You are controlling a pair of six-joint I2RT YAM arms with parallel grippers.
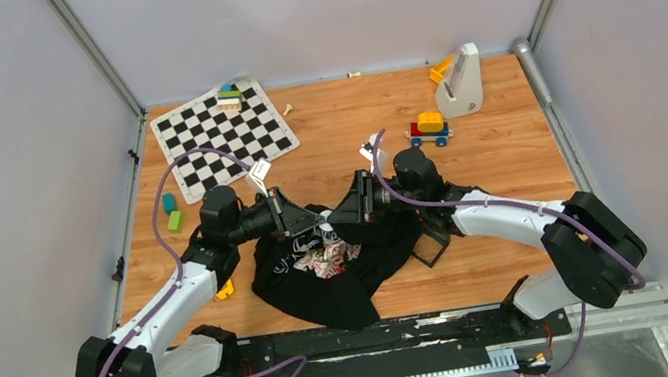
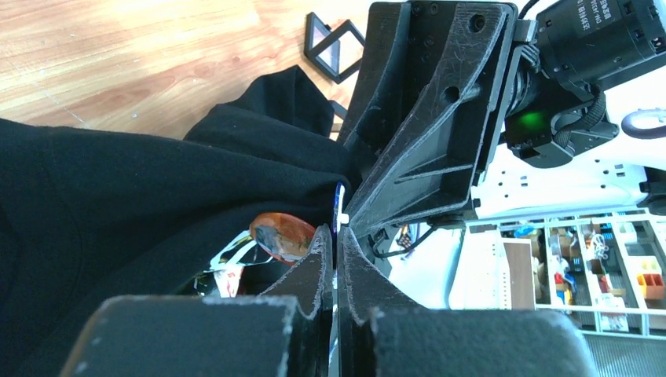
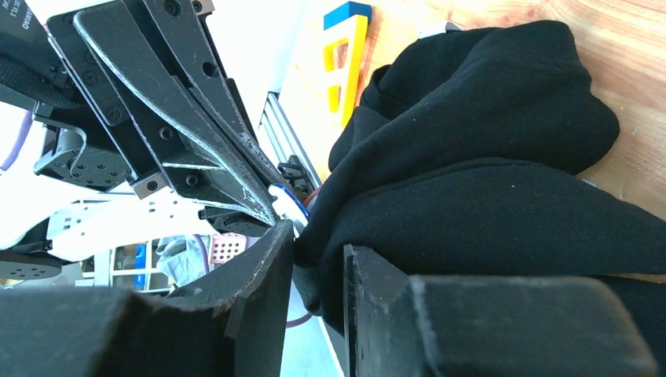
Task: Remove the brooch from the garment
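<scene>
The black shirt [image 1: 338, 269] lies crumpled at the table's near middle, printed side up. Both grippers meet at its far edge. My left gripper [image 1: 313, 220] is shut; in the left wrist view its jaws [image 2: 338, 229] pinch the brooch [image 2: 339, 206], seen edge-on as a thin blue and white sliver. In the right wrist view the brooch [image 3: 289, 196] shows as a small white and blue disc held at the left gripper's tips, right against the fabric. My right gripper [image 1: 344, 213] is slightly open around a fold of the shirt [image 3: 471, 181], with cloth filling its jaws [image 3: 318, 247].
A checkerboard mat [image 1: 222, 135] lies at the back left, a white stand [image 1: 462, 79] and a toy car [image 1: 429, 127] at the back right. A black square frame [image 1: 431, 239] sits by the shirt's right edge. Small green blocks [image 1: 172, 211] lie at the left.
</scene>
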